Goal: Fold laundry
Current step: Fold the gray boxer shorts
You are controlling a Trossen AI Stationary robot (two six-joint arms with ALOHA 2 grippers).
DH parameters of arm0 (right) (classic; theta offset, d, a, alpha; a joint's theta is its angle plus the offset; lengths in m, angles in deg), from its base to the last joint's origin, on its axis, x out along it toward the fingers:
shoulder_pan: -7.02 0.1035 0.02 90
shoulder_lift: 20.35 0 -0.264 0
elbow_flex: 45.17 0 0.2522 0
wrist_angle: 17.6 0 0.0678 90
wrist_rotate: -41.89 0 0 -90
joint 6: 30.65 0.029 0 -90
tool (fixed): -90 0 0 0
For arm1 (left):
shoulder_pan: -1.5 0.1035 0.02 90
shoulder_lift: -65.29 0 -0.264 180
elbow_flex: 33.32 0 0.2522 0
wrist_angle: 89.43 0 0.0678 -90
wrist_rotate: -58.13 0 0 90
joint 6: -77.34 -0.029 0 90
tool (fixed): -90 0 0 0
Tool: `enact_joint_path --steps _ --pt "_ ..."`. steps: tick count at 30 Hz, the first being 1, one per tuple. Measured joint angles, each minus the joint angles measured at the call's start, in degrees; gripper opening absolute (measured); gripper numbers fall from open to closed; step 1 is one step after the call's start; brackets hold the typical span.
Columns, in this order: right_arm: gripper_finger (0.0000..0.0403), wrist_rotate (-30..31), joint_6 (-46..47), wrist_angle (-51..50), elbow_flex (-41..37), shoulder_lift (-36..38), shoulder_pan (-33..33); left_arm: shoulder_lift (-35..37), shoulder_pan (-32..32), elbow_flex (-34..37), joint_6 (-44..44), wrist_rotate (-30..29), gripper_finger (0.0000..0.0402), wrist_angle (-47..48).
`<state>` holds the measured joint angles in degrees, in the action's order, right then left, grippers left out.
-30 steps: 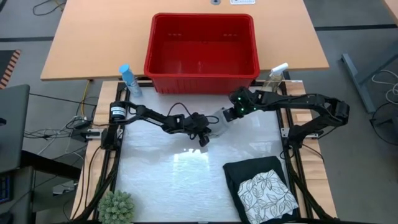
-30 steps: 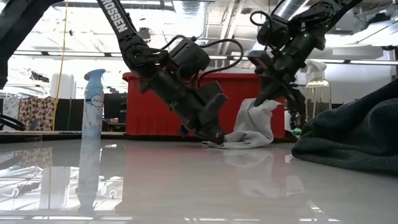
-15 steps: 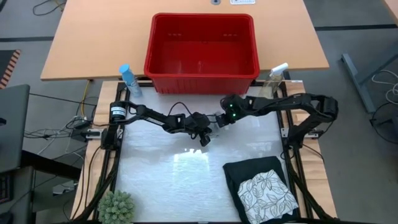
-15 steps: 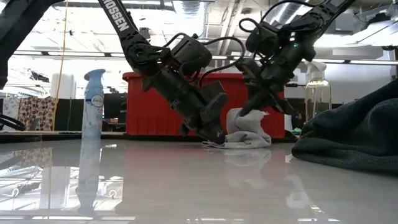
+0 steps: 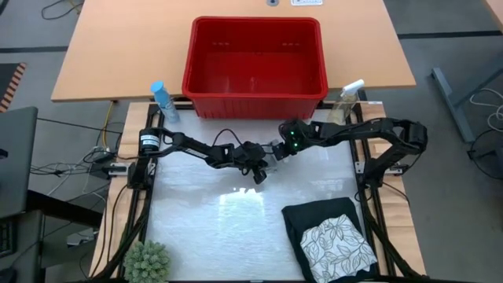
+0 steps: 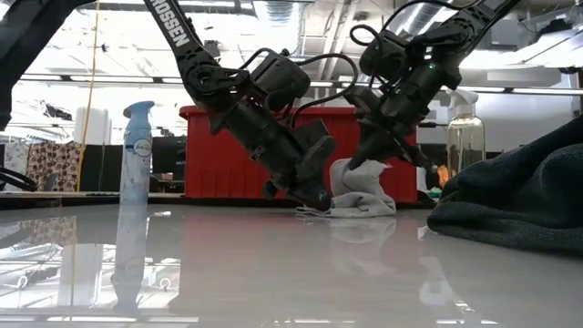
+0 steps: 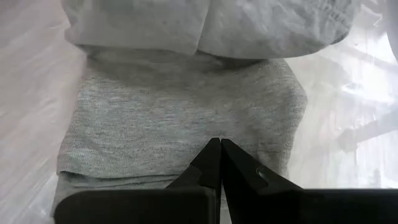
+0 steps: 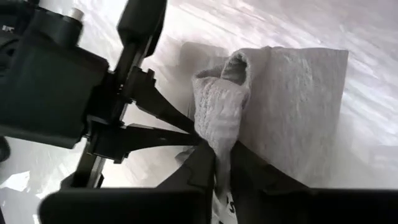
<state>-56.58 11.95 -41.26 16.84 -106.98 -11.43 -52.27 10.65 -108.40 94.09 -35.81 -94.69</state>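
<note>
A small grey cloth point(image 6: 366, 195) of the laundry lies bunched on the white table point(image 5: 204, 228), in the middle toward the far side. My left gripper point(image 7: 220, 149) is shut, its tips down on the cloth's flat part point(image 7: 186, 106). My right gripper point(image 8: 219, 158) stands just beyond it, over the cloth, shut on a raised fold. In the high view the left gripper point(image 5: 258, 174) and right gripper point(image 5: 277, 154) nearly meet. A white cloth with grey leaf print point(image 5: 338, 244) lies on a folded dark cloth point(image 5: 314, 216) at the near right. My left gripper presses its shut fingertips point(image 7: 211, 155) down on the flat lower layer of the grey cloth point(image 7: 205, 127), slanting down from the table's left. That part lies flat on the table. My right gripper pinches a bunched fold of the grey cloth point(image 8: 219, 118) between its two fingers, slanting down from the table's right. The fold stands up above the rest point(image 8: 298, 106), which lies on the table.
A red plastic basket point(image 5: 255, 86) stands on the wooden table beyond. A blue spray bottle point(image 5: 161, 98) is at the far left corner, a clear one point(image 5: 350, 94) at the far right. A green plant point(image 5: 147, 261) sits near left. The table's near left lies bare.
My right gripper has gone down and toward the table's left, closer to my left gripper, carrying the held fold of the grey cloth with it. The cloth's raised part now stands lower and nearer the left gripper; the pressed part has stayed in place.
</note>
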Motion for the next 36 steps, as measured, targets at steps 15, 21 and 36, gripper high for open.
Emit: enact_joint_path --steps 15,21,36 --pt "0.0158 -1.83 -2.79 4.4 0.0 0.0 0.04 -0.02 0.0 0.02 1.53 0.02 0.0 -1.34" --pt "0.0215 -1.86 -3.65 5.87 0.0 0.0 -0.01 -0.02 0.0 0.02 1.53 0.24 0.0 -1.26" --pt "0.0185 -5.75 -8.22 5.61 0.0 0.0 0.1 0.59 0.78 0.02 1.4 0.69 0.0 -1.01"
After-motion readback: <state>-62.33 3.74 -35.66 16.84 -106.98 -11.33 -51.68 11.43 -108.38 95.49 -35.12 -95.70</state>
